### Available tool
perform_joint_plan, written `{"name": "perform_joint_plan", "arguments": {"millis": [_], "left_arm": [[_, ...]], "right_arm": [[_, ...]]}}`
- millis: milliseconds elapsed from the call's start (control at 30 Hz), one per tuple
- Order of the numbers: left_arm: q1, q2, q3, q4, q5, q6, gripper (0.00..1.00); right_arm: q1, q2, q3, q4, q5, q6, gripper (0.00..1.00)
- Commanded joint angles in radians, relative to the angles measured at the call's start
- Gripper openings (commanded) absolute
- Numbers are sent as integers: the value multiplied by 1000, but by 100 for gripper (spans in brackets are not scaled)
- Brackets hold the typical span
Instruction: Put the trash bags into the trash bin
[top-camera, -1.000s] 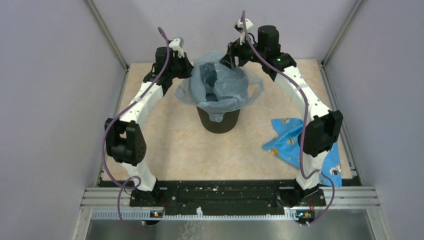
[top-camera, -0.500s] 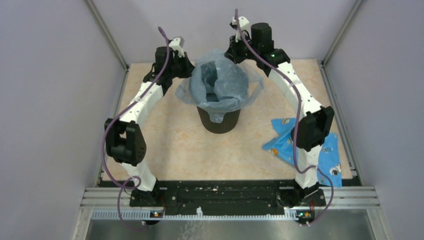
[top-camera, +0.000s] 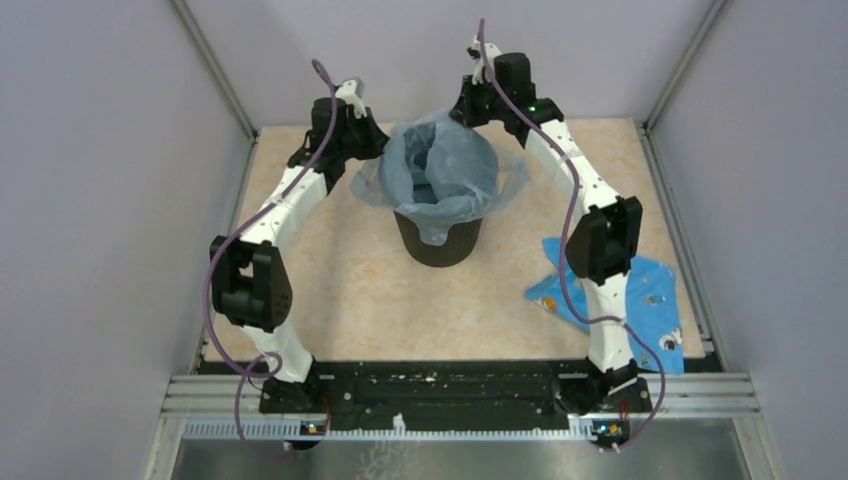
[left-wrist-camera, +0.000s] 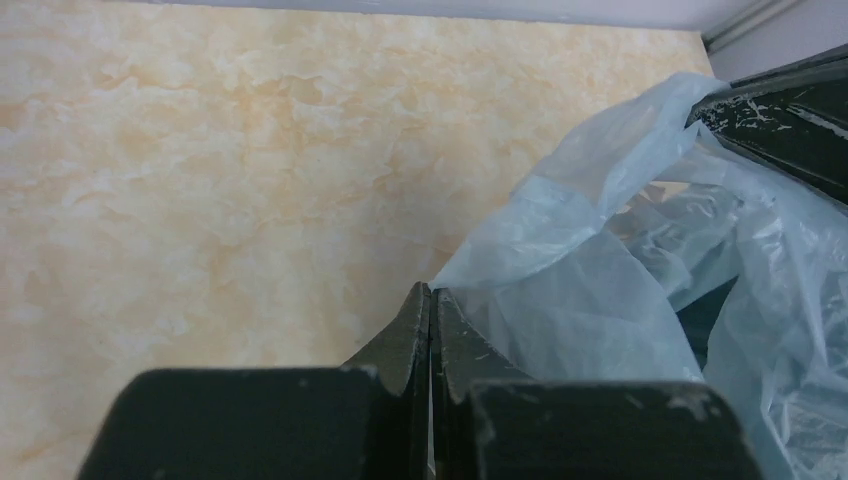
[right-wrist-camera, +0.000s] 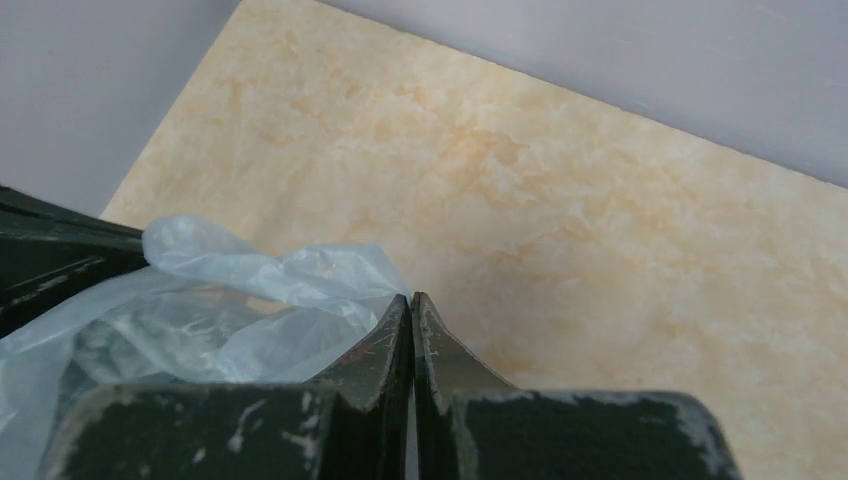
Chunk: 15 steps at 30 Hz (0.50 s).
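Note:
The black trash bin (top-camera: 437, 243) stands upright at the middle back of the table. A pale grey-blue trash bag (top-camera: 440, 170) lines it, its film spilling out over the rim all round. My left gripper (top-camera: 372, 140) is at the bag's left edge; in the left wrist view its jaws are pressed together (left-wrist-camera: 431, 290) with a corner of the film (left-wrist-camera: 590, 300) pinched at the tips. My right gripper (top-camera: 462, 108) is at the bag's back right edge. Its jaws (right-wrist-camera: 411, 298) are likewise shut, nipping the bag's edge (right-wrist-camera: 290, 285).
A blue patterned cloth (top-camera: 640, 305) lies on the table at the right, partly under my right arm. Grey walls and metal rails close in the table on the left, back and right. A black scratched part (left-wrist-camera: 790, 110) shows beyond the film in the left wrist view.
My right gripper has shut on the bag's back right edge and its arm has swung in toward the back. The left arm has barely moved.

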Motion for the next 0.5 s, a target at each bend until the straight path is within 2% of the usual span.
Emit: {"name": "perform_joint_plan", "arguments": {"millis": [0,233,333,400,467], "left_arm": [[-3,6,-57,41,-42,-30,0],[-2,-13,-56,13,-80,-23,0],[0,-23,-6,-29,-118,-4,2],[7,-32,24,-63,-148,2,11],[19,-45,47,-87,-169,4,22]], "right_arm": [[-54,-40,-93,82,-90,124,0],[-57,-65,-31,12,-55,138,0],[-58,-70,27,-48,-28,142,11],[-58,-84,52,-83,-2,143,23],[-59,-108,64,-110,30,147,41]]}}
